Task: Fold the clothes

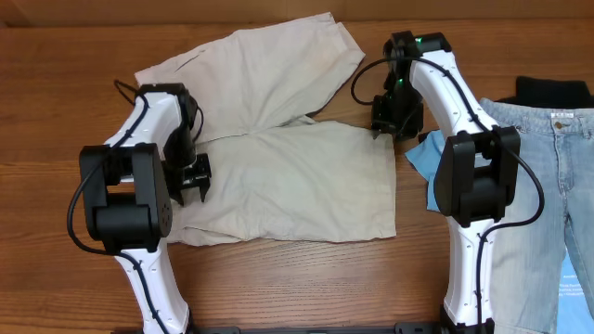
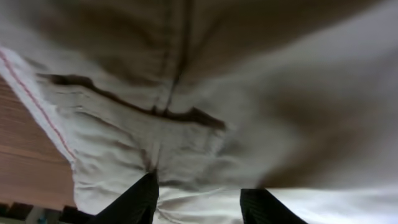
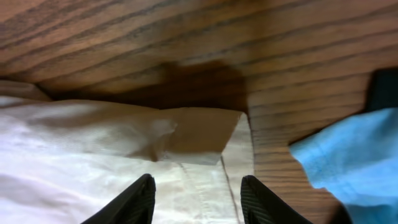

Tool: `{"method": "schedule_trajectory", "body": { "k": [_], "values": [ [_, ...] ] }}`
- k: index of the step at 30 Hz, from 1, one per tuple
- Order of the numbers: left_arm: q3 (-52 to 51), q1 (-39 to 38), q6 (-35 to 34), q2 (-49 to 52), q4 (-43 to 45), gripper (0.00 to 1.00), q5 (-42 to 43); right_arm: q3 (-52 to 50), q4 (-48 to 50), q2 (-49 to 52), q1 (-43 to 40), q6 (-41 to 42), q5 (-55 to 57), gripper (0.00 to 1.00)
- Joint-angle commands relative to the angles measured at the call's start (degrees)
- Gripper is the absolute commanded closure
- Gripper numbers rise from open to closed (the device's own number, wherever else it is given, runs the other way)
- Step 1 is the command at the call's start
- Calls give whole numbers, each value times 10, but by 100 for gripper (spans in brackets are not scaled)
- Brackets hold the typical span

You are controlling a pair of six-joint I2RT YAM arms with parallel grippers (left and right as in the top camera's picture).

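Note:
The pale beige short-legged trousers point(image 1: 278, 158) lie spread flat on the wooden table, waist end at the left, two legs reaching right. My left gripper point(image 1: 193, 178) is open, its fingers just above the waistband and pocket area point(image 2: 186, 124). My right gripper point(image 1: 394, 125) is open over the upper right corner of the near leg's hem point(image 3: 205, 134). Neither gripper holds cloth.
A bright sky-blue top point(image 1: 425, 153) lies beside the right arm and shows in the right wrist view point(image 3: 348, 155). Light blue denim jeans point(image 1: 557, 204) cover the right side, with a black item point(image 1: 552, 90) behind them. The table's wood point(image 1: 93, 56) surrounds the trousers.

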Motion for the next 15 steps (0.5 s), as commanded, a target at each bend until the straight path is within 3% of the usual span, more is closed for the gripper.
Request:
{"method": "schedule_trajectory", "body": {
  "k": [1, 2, 3, 5, 8, 15],
  "values": [
    [-29, 17, -20, -1, 10, 52, -18, 7, 6, 6, -7, -16, -37, 47],
    [-34, 22, -20, -1, 12, 52, -20, 5, 14, 6, -7, -16, -37, 39],
    [-37, 26, -20, -1, 14, 52, -20, -2, 25, 6, -7, -11, -37, 39],
    [-44, 35, -20, -1, 18, 52, -21, -13, 35, 6, -8, 11, -37, 40],
    [-52, 46, -20, -1, 21, 52, -31, -27, 47, 6, -11, 24, -52, 50],
    [-54, 59, -19, -1, 27, 50, -60, -41, 42, 6, -9, 22, -108, 47]
  ]
}}
